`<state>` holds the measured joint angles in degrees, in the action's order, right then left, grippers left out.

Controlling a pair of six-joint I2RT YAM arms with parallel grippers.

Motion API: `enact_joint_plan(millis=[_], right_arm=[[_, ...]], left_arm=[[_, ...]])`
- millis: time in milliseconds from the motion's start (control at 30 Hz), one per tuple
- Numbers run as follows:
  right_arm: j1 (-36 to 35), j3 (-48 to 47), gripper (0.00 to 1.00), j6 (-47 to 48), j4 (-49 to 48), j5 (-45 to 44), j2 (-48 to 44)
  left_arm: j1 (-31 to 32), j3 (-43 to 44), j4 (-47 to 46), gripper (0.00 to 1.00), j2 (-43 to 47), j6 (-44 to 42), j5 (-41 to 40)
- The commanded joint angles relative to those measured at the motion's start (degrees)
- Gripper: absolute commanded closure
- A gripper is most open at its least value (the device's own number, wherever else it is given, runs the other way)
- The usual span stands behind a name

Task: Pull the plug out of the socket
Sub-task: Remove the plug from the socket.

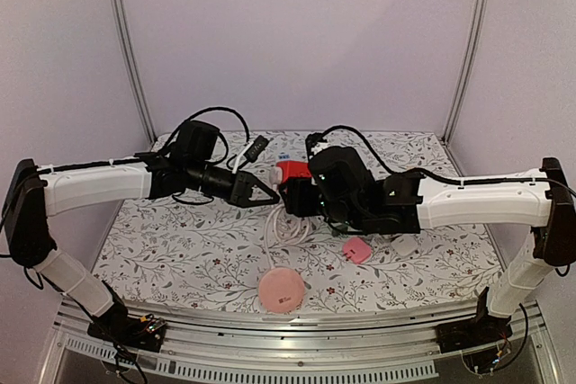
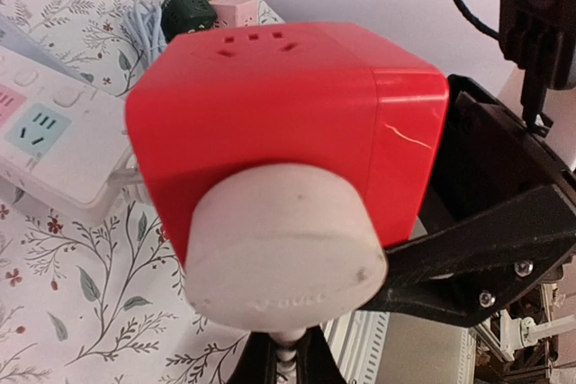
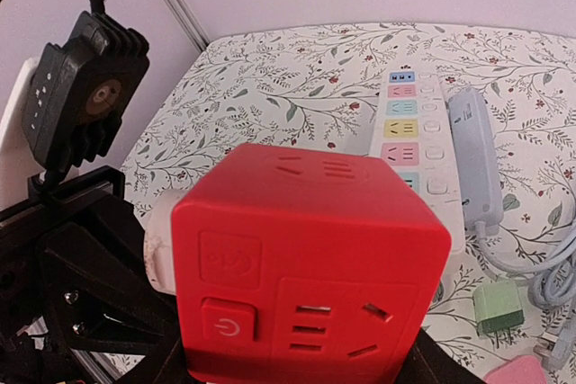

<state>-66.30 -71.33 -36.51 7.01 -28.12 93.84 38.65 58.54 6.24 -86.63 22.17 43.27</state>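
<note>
I'm clamping the red socket cube point(image 2: 270, 105) in the right gripper point(image 3: 306, 339) above the table's point(image 1: 180, 258) middle while the left gripper point(image 2: 281, 366) is clenching the seated white plug's point(image 2: 283, 263) neck, so a straight pull apart is coming next.

Shows only a sliver of the white plug point(image 3: 158, 254) at nine o'clock of the red socket cube point(image 3: 310, 267) in the right wrist view, and crops its cord point(image 2: 286, 350) at six o'clock in the left wrist view.
</note>
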Motion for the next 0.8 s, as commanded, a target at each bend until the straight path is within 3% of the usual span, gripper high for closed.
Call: enact_joint_plan(millis=[0,267,767], right_arm=[[0.13,-4.3,0.8,-2.31,-6.39,0.57,-1.62],[0.15,-3.72,0.81,0.74,-4.59,-0.69,-1.73],[0.13,0.24,0.81,16.4,4.3,-2.46,-3.21]], left_arm=[[1.5,-0.49,0.0,1.0,-0.25,-0.11,0.37],[0.9,0.43,2.5,1.0,1.42,-2.0,-0.84],[-3.77,0.1,1.81,1.0,4.22,-1.42,1.16]])
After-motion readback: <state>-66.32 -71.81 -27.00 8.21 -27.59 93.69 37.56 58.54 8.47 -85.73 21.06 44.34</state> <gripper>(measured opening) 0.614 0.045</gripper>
